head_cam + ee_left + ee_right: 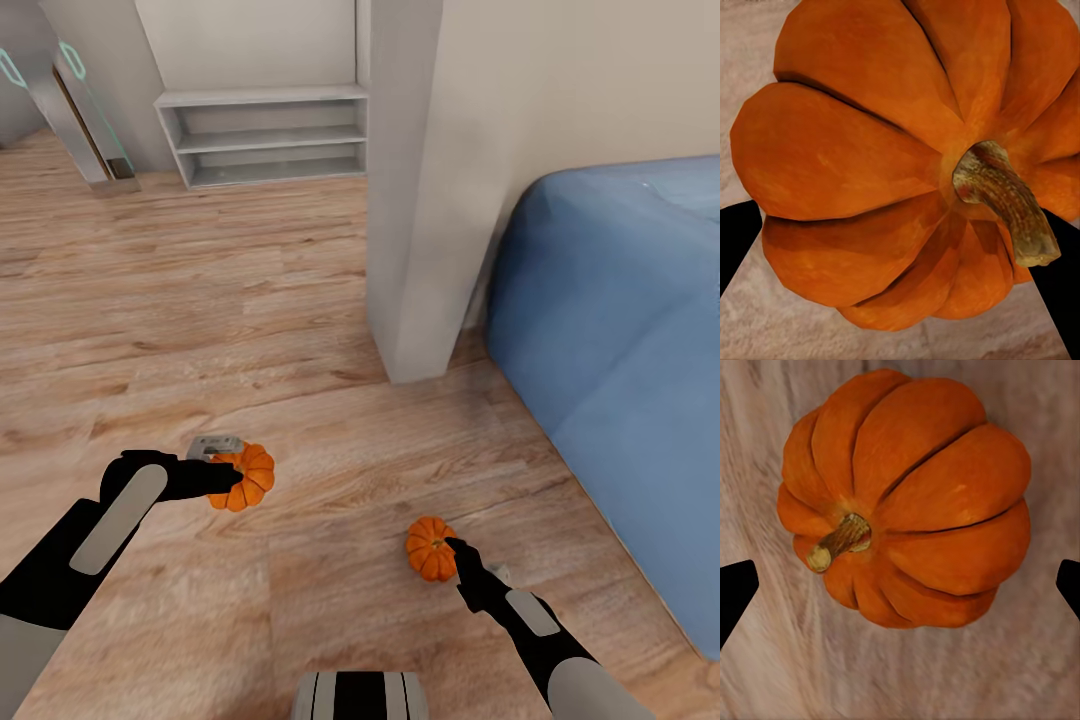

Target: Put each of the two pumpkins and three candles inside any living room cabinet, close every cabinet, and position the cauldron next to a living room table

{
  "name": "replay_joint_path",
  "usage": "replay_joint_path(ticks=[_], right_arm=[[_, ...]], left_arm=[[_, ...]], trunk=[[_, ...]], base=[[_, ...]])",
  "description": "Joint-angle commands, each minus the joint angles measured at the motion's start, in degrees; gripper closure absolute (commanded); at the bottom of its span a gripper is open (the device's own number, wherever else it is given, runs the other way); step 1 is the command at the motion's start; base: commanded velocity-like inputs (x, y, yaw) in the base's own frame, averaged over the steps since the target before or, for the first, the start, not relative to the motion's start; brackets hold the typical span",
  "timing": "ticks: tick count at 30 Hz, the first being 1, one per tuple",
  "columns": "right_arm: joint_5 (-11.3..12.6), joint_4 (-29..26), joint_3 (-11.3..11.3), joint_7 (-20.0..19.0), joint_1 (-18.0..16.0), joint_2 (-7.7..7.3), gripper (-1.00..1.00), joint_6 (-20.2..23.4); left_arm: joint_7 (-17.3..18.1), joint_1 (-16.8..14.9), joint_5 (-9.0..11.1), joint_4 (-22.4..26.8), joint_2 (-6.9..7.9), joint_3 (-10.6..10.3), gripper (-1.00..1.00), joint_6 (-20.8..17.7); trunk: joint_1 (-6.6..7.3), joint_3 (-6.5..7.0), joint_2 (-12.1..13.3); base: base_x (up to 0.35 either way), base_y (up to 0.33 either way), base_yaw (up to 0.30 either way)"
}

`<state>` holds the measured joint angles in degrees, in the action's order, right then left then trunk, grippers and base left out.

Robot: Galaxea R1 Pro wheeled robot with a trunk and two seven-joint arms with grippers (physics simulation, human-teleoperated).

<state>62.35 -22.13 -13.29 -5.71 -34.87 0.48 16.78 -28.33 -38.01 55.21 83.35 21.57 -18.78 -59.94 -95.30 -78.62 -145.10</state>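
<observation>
Holding one pumpkin [243,476] in the left gripper [228,478], jaws clenched on it above the floor [200,300]; it could slip on its ribbed flanks. Right gripper [458,550] hangs released over the second pumpkin [430,548], which may roll if nudged off-centre.

This was the inside of a home, a living area rendered in a simulator. A wood-plank floor [200,300] in warm light brown ran through the whole space, and plain off-white walls met at a projecting wall corner [415,200] that split the room. Against the far wall stood a low, pale grey open shelf unit [265,135] with bare shelves. To one side sat a large piece of soft blue upholstered furniture [620,350], like a sofa or bed. Two small orange pumpkins [250,475] served as seasonal household decoration, one held above the floor in the left gripper, the second pumpkin [430,548] on the floor nearer the blue furniture.
</observation>
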Motion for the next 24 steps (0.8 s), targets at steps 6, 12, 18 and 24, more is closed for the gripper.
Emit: replay_joint_path(ticks=[6,12,18,24], right_arm=[[0.14,-0.02,-0.42,-0.09,-0.02,0.05,-1.0,0.33],[0.14,-0.02,-0.42,-0.09,-0.02,0.05,-1.0,0.32],[0.14,-0.02,-0.42,-0.09,-0.02,0.05,-1.0,0.34],[0.14,-0.02,-0.42,-0.09,-0.02,0.05,-1.0,0.32]], left_arm=[[-0.66,-0.05,0.51,0.05,0.05,-0.12,1.0,-0.06],[-0.65,-0.05,0.51,0.05,0.05,-0.13,1.0,-0.06],[-0.59,-0.05,0.51,0.05,0.05,-0.19,1.0,-0.06],[-0.58,-0.05,0.51,0.05,0.05,-0.18,1.0,-0.06]], trunk=[[0.01,-0.04,-0.02],[0.01,-0.04,-0.02],[0.01,-0.04,-0.02],[0.01,-0.04,-0.02]], base=[[0.055,-0.055,0.0],[0.061,-0.039,0.0],[0.069,-0.046,0.0],[0.008,-0.006,0.0]])
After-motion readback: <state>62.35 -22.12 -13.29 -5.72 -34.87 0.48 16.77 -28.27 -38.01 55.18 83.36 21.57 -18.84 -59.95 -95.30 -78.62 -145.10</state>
